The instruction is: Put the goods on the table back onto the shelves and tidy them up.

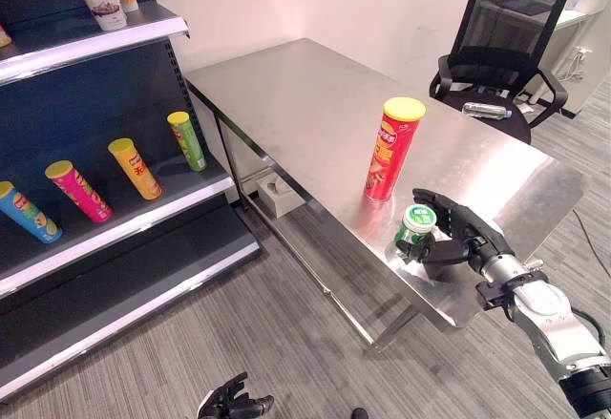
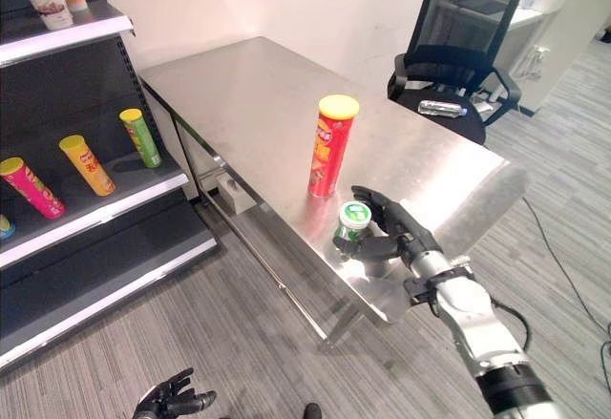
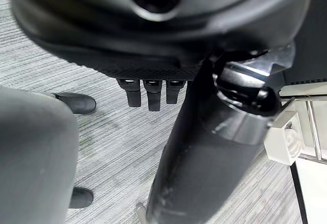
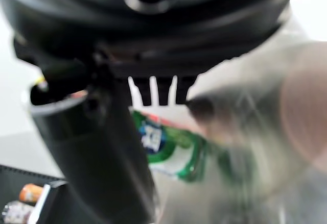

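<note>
Now right hand (image 1: 465, 238) open around green-lidded tub (image 1: 416, 226) on table (image 1: 286, 94); left hand (image 1: 234, 403) relaxed, low.

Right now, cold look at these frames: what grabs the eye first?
The tall red chip can with a yellow lid, upright on the steel table near its front edge. Just in front of it, the right hand stands open around a small green-lidded container at the table's corner. To the left, colourful cans lean in a row on the dark shelf.
</note>
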You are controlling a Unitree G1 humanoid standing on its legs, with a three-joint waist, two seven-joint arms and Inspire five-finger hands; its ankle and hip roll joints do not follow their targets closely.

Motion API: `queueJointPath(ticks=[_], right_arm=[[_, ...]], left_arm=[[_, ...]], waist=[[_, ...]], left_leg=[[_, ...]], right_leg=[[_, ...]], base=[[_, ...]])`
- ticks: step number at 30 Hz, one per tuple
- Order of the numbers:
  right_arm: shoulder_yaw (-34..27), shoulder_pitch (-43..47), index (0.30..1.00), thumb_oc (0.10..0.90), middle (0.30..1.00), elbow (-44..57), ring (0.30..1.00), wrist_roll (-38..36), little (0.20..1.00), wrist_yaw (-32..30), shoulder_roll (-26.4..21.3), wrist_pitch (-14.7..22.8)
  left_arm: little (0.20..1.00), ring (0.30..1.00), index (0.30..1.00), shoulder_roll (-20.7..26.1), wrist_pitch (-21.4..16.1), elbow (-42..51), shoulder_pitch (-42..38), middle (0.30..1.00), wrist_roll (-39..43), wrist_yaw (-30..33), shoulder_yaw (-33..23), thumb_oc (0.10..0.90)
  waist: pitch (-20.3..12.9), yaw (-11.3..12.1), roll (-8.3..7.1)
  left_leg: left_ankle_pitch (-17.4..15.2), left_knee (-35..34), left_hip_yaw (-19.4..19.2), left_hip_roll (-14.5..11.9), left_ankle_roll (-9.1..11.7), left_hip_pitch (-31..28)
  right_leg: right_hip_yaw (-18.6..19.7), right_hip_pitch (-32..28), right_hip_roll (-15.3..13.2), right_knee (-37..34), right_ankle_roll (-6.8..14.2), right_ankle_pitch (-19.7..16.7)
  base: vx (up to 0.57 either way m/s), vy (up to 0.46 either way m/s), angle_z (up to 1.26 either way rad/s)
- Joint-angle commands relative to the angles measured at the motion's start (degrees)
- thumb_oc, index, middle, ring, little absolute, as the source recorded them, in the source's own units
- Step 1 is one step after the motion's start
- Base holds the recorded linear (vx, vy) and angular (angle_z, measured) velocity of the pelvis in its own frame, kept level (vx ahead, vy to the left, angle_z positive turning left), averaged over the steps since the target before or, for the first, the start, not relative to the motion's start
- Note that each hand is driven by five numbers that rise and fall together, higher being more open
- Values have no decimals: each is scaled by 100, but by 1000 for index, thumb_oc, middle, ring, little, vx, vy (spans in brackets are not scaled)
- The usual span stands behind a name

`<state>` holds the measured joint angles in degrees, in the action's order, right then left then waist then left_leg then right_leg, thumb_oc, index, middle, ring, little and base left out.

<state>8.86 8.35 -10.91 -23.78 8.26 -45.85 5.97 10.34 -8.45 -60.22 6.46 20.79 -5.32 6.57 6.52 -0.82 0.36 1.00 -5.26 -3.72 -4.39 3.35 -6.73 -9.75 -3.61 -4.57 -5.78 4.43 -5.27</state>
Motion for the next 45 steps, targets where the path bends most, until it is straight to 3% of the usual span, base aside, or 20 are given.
queueJointPath(ticks=[1, 16, 19, 23, 27, 29, 32, 33, 34, 35, 36, 38, 39, 40, 42, 45], right_arm=[[112, 886, 300, 400, 300, -114, 300, 100, 300, -208, 2, 369], [36, 897, 300, 400, 300, -62, 300, 672, 300, -402, -188, 237], [-217, 747, 300, 400, 300, 1014, 300, -143, 300, 7, -533, 483], [-21, 1338, 300, 400, 300, 2172, 300, -828, 300, 426, -962, 701], [210, 1882, 300, 400, 300, 2648, 300, -1033, 300, 444, -987, 765], [649, 2751, 300, 400, 300, 3099, 300, -1150, 300, 418, -990, 807], [736, 2883, 300, 400, 300, 3116, 300, -1186, 300, 402, -959, 809], [869, 3184, 300, 400, 300, 3197, 300, -1196, 300, 328, -877, 844], [922, 3465, 300, 400, 300, 3193, 300, -1012, 300, 126, -813, 874], [909, 3526, 300, 400, 300, 3151, 300, -824, 300, -33, -747, 879], [913, 3530, 300, 400, 300, 3152, 300, -818, 300, -39, -743, 877], [1073, 3816, 300, 400, 300, 2873, 300, -205, 300, -406, -508, 737], [1074, 3817, 300, 400, 300, 2872, 300, -205, 300, -406, -508, 737], [1293, 4151, 300, 400, 300, 2638, 300, 95, 300, -455, -408, 663], [1207, 4051, 300, 400, 300, 2439, 300, 75, 300, -574, -266, 639], [1126, 4024, 300, 400, 300, 2045, 300, 367, 300, -765, -72, 602]], left_arm=[[900, 900, 900, 197, -335, -246, -504, 900, 25, 29, 252, 800], [900, 900, 900, 234, -312, -141, -470, 900, 107, 45, 189, 800], [900, 900, 900, 268, -305, -64, -495, 900, 7, 35, 127, 800], [900, 900, 900, 248, -294, -73, -557, 900, -76, 54, 140, 800], [900, 900, 900, 230, -289, -60, -599, 900, -62, 77, 171, 800], [900, 900, 900, 248, -294, -99, -563, 900, -103, 69, 184, 800], [900, 900, 900, 253, -297, -96, -560, 900, -118, 66, 185, 800], [900, 900, 900, 292, -307, -75, -555, 900, -158, 56, 227, 800], [900, 900, 900, 324, -300, 26, -604, 900, -139, 70, 284, 800], [900, 900, 900, 313, -292, 46, -635, 900, -135, 73, 307, 800], [900, 900, 900, 314, -291, 46, -635, 900, -135, 73, 304, 800], [900, 900, 900, 273, -204, 131, -645, 900, -108, 28, 371, 800], [900, 900, 900, 273, -204, 131, -645, 900, -108, 28, 370, 800], [900, 900, 900, 276, -229, 171, -556, 900, -34, 49, 371, 800], [900, 900, 900, 275, -200, 124, -597, 900, -61, 70, 405, 800], [900, 900, 900, 320, -189, 119, -623, 900, -75, 67, 481, 800]], waist=[[-216, 115, -200], [-169, 90, -238], [-186, 63, -244], [-234, 96, -285], [-250, 152, -319], [-216, 320, -366], [-192, 338, -372], [-111, 430, -397], [29, 468, -455], [60, 414, -477], [52, 408, -480], [-2, 327, -464], [-1, 328, -463], [-61, 475, -386], [-204, 457, -364], [-283, 510, -351]], left_leg=[[4, 26, -116, -176, 248, -2], [-15, 26, -182, -191, 240, -50], [0, 26, -179, -211, 277, -51], [52, 26, -133, -268, 364, -38], [123, 26, -55, -329, 443, -8], [302, 26, 111, -446, 578, 73], [351, 26, 159, -466, 598, 92], [579, 61, 254, -514, 671, 192], [713, 439, 61, -543, 689, 526], [732, 593, -304, -587, 620, 701], [722, 613, -300, -585, 618, 722], [551, 684, -1532, -730, 456, 670], [551, 683, -1533, -730, 457, 668], [448, 488, -1036, -459, 368, 595], [371, 231, -1145, -373, 261, 445], [254, 50, -967, -101, 56, 316]], right_leg=[[-7, -485, -205, 78, 351, 484], [43, -486, -199, 78, 357, 477], [21, -495, -181, 78, 351, 494], [-38, -535, -116, 78, 312, 538], [-108, -558, -50, 78, 256, 578], [-231, -580, 65, 78, 158, 667], [-274, -593, 92, 78, 139, 687], [-401, -615, 126, 78, 95, 713], [-622, -632, 43, 78, 81, 682], [-781, -635, -14, 78, 85, 672], [-784, -625, -17, 78, 87, 673], [-976, -643, -118, 78, 152, 665], [-975, -644, -118, 78, 152, 665], [-932, -674, -177, 78, 215, 651], [-1117, -771, -279, 78, 283, 620], [-1332, -827, -579, 462, 365, 687]], base=[[0, 0, 0], [-1, -1, 0], [-6, -6, -1], [-4, -62, 4], [-2, -76, 10], [-34, -166, 17], [-21, -76, 27], [-99, -88, 35], [-140, -86, 42], [-114, -23, 93], [-66, 15, 163], [-24, 72, 125], [66, 162, 23], [61, 105, 11], [135, 215, -17], [131, 262, 17]])
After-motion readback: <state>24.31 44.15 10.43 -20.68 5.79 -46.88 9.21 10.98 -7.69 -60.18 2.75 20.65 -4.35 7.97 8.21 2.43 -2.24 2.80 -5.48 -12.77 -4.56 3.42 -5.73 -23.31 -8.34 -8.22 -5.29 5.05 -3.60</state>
